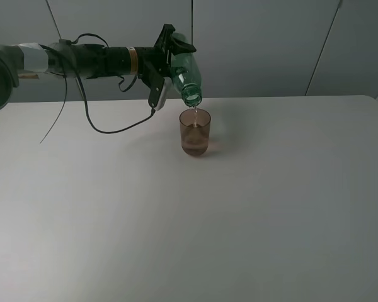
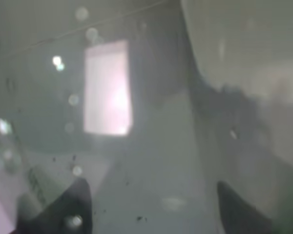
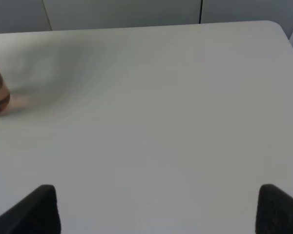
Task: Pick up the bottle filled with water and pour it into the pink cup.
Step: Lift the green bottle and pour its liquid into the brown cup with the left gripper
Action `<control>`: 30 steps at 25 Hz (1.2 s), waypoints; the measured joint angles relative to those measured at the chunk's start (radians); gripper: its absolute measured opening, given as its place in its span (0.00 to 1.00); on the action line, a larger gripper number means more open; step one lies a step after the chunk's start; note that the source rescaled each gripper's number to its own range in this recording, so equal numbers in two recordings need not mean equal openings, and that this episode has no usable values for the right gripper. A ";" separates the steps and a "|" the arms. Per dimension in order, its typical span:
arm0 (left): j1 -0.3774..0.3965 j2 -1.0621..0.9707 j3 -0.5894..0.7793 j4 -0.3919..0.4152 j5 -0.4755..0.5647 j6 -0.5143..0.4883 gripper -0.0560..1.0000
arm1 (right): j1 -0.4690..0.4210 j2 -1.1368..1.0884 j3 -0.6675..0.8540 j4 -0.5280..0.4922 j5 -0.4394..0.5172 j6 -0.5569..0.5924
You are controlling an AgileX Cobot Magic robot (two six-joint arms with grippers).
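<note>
left pincer [image 1: 167,63] gripping tilted bottle [image 1: 186,72] over pink cup [image 1: 194,133], right pincer [image 3: 155,197] wide, empty

The pink cup [image 1: 194,133] is set upright on the tabletop [image 1: 252,220], near the back edge. The bottle [image 1: 188,72] is held tilted just above it by the left gripper [image 1: 168,65].

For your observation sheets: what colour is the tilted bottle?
The bottle is transparent green, clearest in the exterior high view.
</note>
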 joint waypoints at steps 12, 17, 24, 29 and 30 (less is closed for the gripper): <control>0.000 -0.010 0.000 0.013 -0.004 0.002 0.05 | 0.000 0.000 0.000 0.000 0.000 0.000; 0.000 -0.019 0.000 0.017 -0.010 0.030 0.05 | 0.000 0.000 0.000 0.000 0.000 0.000; 0.000 -0.019 0.000 0.019 -0.012 0.056 0.05 | 0.000 0.000 0.000 0.000 0.000 0.000; 0.000 -0.019 0.000 0.019 -0.014 0.079 0.05 | 0.000 0.000 0.000 0.000 0.000 0.000; 0.000 -0.019 0.000 0.019 -0.014 0.085 0.05 | 0.000 0.000 0.000 0.000 0.000 0.000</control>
